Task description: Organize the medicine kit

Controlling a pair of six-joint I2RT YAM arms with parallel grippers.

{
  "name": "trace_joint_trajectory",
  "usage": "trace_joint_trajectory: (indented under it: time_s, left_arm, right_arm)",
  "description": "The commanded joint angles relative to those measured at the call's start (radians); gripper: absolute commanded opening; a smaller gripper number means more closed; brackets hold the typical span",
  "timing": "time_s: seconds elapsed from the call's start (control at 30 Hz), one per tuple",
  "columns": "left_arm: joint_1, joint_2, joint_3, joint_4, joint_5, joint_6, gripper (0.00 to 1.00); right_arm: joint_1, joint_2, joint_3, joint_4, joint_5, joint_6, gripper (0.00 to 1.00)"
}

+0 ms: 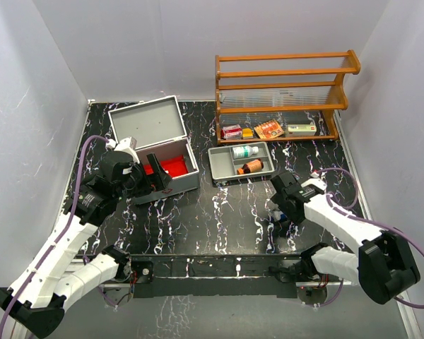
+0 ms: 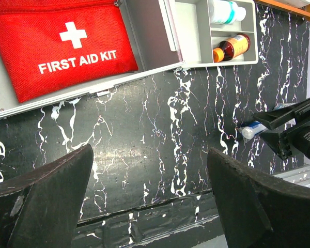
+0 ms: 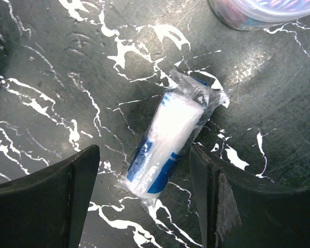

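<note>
Nearest, the right gripper [image 3: 144,150] stands released, its fingers spread either side of a plastic-wrapped white roll [image 3: 170,134] lying on the black marbled bench [image 1: 219,219]; the left gripper [image 2: 150,155] hangs wide open just before the medicine kit [image 1: 184,183]; that silver-grey metal case sits far left, lid raised, red pouch [image 2: 62,46] inside.

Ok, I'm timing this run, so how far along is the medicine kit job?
Early. Done: the medicine kit stands open with the red pouch inside. In hand: the right gripper is open over a wrapped roll lying on the table, not gripping it; the left gripper is open and empty. Left, probably: the roll, the bottles in the grey tray and the boxes on the shelf.
</note>
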Motion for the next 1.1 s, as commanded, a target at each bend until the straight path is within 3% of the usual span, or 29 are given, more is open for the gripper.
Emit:
trace_joint_trajectory:
  time_s: [0.0, 0.23, 0.43, 0.57, 0.83, 1.07]
  left_arm:
    - [-0.002, -0.005, 0.018, 0.010, 0.005, 0.000, 0.90]
    - [-0.002, -0.001, 0.020, 0.010, 0.004, 0.003, 0.91]
    - [-0.002, -0.001, 0.037, -0.012, -0.027, 0.025, 0.91]
    - [-0.002, 0.002, 0.053, -0.022, -0.057, 0.038, 0.91]
    - [-0.002, 0.046, 0.088, 0.019, -0.068, 0.025, 0.91]
    - [-0.003, 0.063, 0.131, 0.020, -0.078, 0.009, 0.91]
  right_arm:
    - [-0.020, 0.040, 0.034, 0.006, 0.039, 0.008, 0.68]
    - [-0.027, 0.119, 0.018, 0.032, 0.006, -0.007, 0.53]
    - [-0.027, 0.099, 0.006, 0.143, -0.081, -0.178, 0.31]
    - [-0.026, 0.087, 0.053, 0.194, -0.182, -0.302, 0.24]
    - [0.084, 0.134, 0.258, 0.311, -0.293, -0.476, 0.23]
    - [0.161, 0.332, 0.476, 0.428, -0.290, -0.662, 0.23]
